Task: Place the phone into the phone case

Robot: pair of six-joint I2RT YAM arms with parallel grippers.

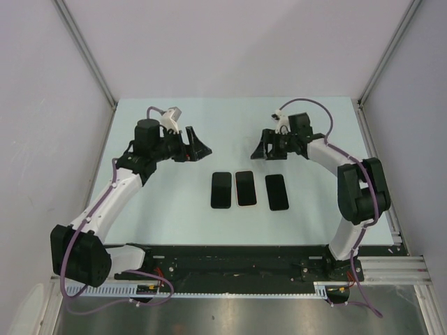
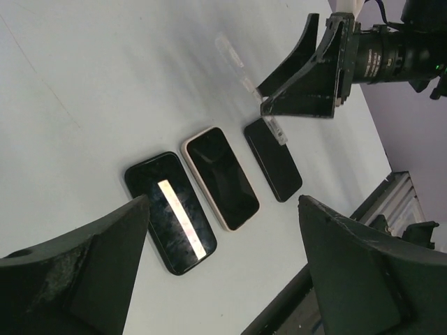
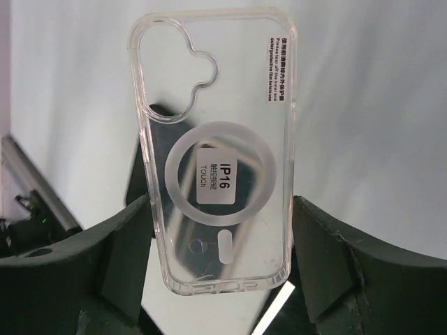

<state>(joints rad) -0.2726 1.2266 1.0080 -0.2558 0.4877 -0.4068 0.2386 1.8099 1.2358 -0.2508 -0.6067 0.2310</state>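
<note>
Three phones lie screen up in a row on the pale table: a black one (image 1: 221, 190) (image 2: 171, 213), one with a pale rim (image 1: 245, 188) (image 2: 220, 178) and another black one (image 1: 276, 192) (image 2: 272, 159). My right gripper (image 1: 262, 150) (image 3: 220, 209) is shut on the sides of a clear phone case (image 3: 216, 146) (image 2: 274, 128), which it holds in the air behind the row. The case has a white ring and an "IP16" label. My left gripper (image 1: 199, 148) (image 2: 223, 209) hangs open above the table behind and left of the phones, with nothing in it.
A black rail (image 1: 237, 262) with both arm bases runs along the table's near edge. Grey walls close in the left, right and back sides. A metal frame edge (image 1: 380, 174) borders the table on the right.
</note>
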